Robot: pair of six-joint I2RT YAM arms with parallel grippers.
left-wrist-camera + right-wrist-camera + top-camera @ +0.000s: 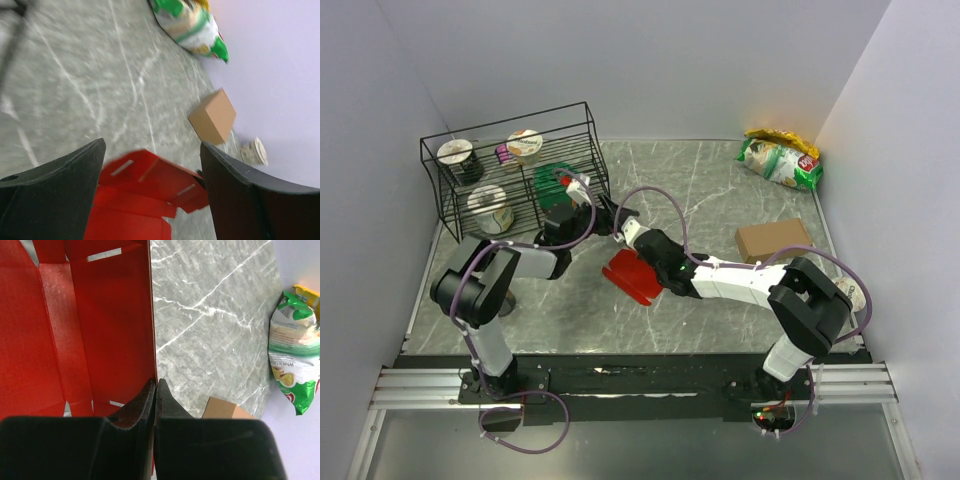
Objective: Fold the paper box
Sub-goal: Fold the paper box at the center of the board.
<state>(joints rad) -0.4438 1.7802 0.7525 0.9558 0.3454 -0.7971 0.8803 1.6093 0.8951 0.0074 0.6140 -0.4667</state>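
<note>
"What has the right gripper (156, 386) got?"

"Its jaws are pressed together on the edge of the paper box (90, 315), with the thin red card nipped between them. I'd say it holds the sheet up while a flap is turned."

"And the left gripper (152, 145)?"

"Jaws spread wide, nothing in them. The red card lies just beyond the gap. It looks placed to take a flap, though that's my guess."

"Where is the box, then?"

"Held up off the table (720, 190), opened out, between the wire basket (510, 180) at the back left and the brown box (212, 116) on the right. It sits well apart from the chip bag (292, 355)."

"Which view tells you most?"

"The right wrist shows the creases and slots inside the card, and the pinch itself. From above it's a red patch half under the arms, but only there do you see the basket."
</note>
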